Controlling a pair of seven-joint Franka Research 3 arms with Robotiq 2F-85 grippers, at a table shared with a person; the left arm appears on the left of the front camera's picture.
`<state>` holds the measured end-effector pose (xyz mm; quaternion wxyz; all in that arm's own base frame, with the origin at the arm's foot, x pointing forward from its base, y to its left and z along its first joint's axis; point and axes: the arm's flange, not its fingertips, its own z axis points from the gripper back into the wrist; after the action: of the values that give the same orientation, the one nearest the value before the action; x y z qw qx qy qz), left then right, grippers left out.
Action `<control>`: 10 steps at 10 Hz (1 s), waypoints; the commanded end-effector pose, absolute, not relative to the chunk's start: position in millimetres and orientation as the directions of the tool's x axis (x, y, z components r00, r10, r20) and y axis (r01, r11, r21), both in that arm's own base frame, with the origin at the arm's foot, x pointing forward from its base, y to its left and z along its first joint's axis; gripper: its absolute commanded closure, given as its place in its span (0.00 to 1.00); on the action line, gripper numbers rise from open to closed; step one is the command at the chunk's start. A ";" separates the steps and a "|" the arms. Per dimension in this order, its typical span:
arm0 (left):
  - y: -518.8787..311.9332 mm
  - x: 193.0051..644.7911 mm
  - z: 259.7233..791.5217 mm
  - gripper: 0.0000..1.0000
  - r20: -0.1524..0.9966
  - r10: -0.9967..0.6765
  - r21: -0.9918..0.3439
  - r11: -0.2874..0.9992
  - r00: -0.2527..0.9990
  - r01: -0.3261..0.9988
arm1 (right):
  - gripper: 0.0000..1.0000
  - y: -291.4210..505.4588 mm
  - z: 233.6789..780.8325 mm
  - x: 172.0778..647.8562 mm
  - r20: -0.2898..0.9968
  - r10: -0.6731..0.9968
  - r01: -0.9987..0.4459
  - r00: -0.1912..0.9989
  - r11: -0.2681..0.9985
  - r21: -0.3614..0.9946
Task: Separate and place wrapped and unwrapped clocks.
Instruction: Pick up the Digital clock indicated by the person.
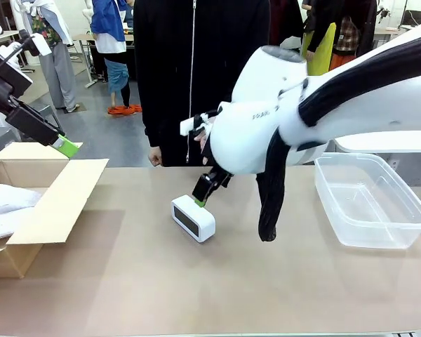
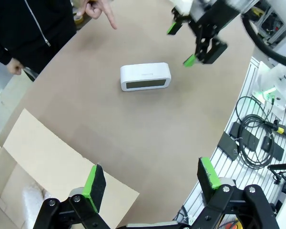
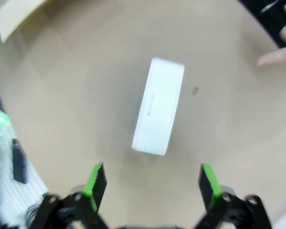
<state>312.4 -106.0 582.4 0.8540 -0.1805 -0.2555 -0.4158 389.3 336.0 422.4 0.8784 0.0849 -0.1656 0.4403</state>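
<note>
Your right arm's white shell hides most of its gripper (image 1: 209, 188) in the front view, where one green-tipped finger shows just above the unwrapped clock (image 1: 193, 218). The right wrist view is blurred, so the clock's (image 3: 158, 112) top face reads as a plain white slab with faint unreadable print. Your left gripper (image 1: 59, 144) is cut off at the frame's edge above the cardboard box (image 1: 52, 203), its fingers spread wide and empty in the left wrist view (image 2: 151, 183).

The clock lies alone mid-counter (image 1: 196, 288), a smooth rounded white block with a dark face. Your right gripper (image 3: 152, 183) hovers over it with its fingers apart, touching nothing, the clock lying ahead of the gap and skewed to it.

Inside the box, whitish crinkled wrapped bundles (image 1: 7, 207) are partly hidden by a flap. A clear plastic tub (image 1: 372, 200) sits at your right. A person's hand (image 2: 99, 9) points a finger down near the clock.
</note>
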 end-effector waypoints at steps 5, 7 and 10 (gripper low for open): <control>-106.8 311.4 582.5 0.00 0.586 -0.616 -0.099 0.591 0.527 0.801 | 0.00 336.1 413.2 395.4 0.497 0.674 -0.779 0.546 0.627 0.005; -106.8 311.4 582.5 0.00 0.586 -0.616 -0.099 0.591 0.527 0.801 | 0.00 347.0 401.5 392.6 0.364 0.751 -0.807 0.551 0.591 0.001; -106.8 311.4 582.5 0.00 0.586 -0.616 -0.099 0.591 0.527 0.801 | 0.00 358.0 398.4 405.1 0.382 0.732 -0.795 0.564 0.607 0.009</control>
<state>312.4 -106.0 582.4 0.8539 -0.1806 -0.2555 -0.4159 395.7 349.2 402.1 0.8770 0.0914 -0.1747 0.4382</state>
